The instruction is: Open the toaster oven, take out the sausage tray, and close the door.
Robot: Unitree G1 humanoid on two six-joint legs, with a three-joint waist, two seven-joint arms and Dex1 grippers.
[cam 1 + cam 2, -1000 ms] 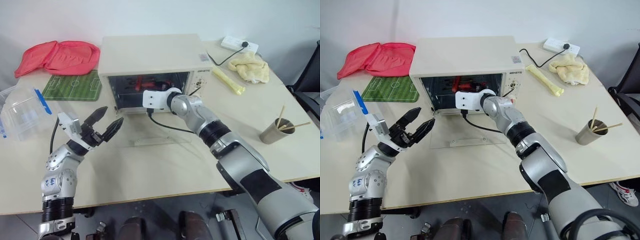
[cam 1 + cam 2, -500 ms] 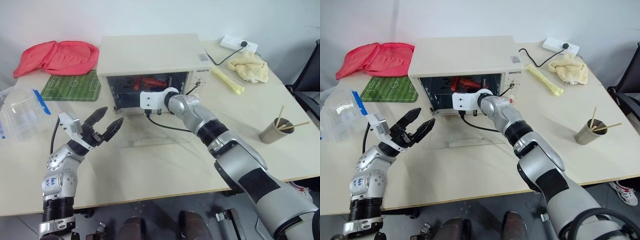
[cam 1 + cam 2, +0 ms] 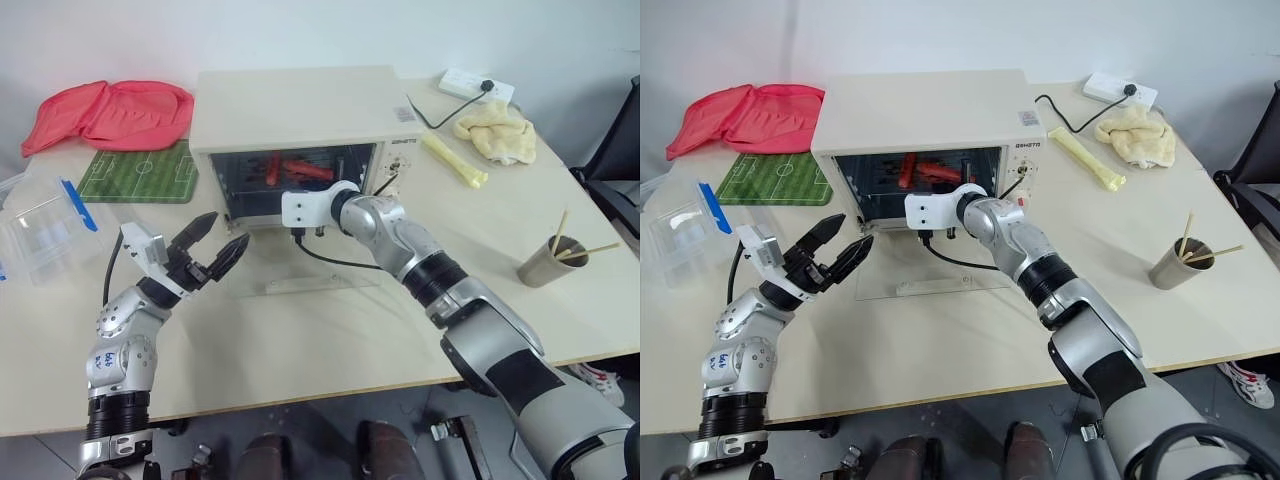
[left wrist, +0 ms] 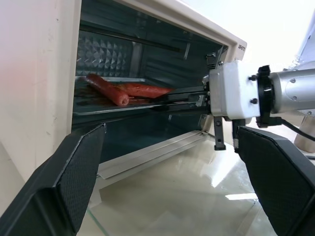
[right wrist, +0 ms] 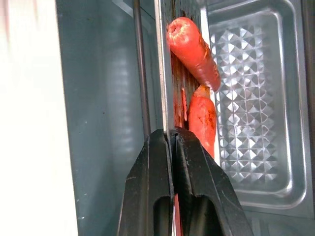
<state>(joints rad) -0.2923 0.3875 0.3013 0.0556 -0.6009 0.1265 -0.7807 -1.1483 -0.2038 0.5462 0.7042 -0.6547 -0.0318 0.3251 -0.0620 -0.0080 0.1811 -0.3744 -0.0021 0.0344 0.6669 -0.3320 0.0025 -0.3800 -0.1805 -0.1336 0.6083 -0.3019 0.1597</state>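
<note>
The cream toaster oven [image 3: 300, 105] stands open at the table's middle back. Its glass door [image 3: 310, 262] lies flat on the table in front of it. Inside, the silver sausage tray [image 4: 106, 106] carries two red sausages [image 4: 133, 90]. My right gripper [image 5: 172, 133] reaches into the oven mouth and is shut on the tray's thin front rim [image 5: 161, 73], just in front of the sausages. The white wrist block [image 3: 305, 206] hides its fingers in the head views. My left gripper [image 3: 227, 229] hovers open and empty over the table, left of the lowered door.
A red cloth [image 3: 110, 108] and a green football-field mat [image 3: 140, 172] lie at the back left, with a clear plastic box [image 3: 45, 225] nearer. To the right are a power strip [image 3: 477, 88], a yellow towel [image 3: 497, 135], a pale yellow stick [image 3: 455, 162] and a metal cup [image 3: 550, 262].
My right gripper has closed on the tray's rim, and the camera has shifted a little. My right hand stays at the oven mouth and my left gripper stays open in the same place.
</note>
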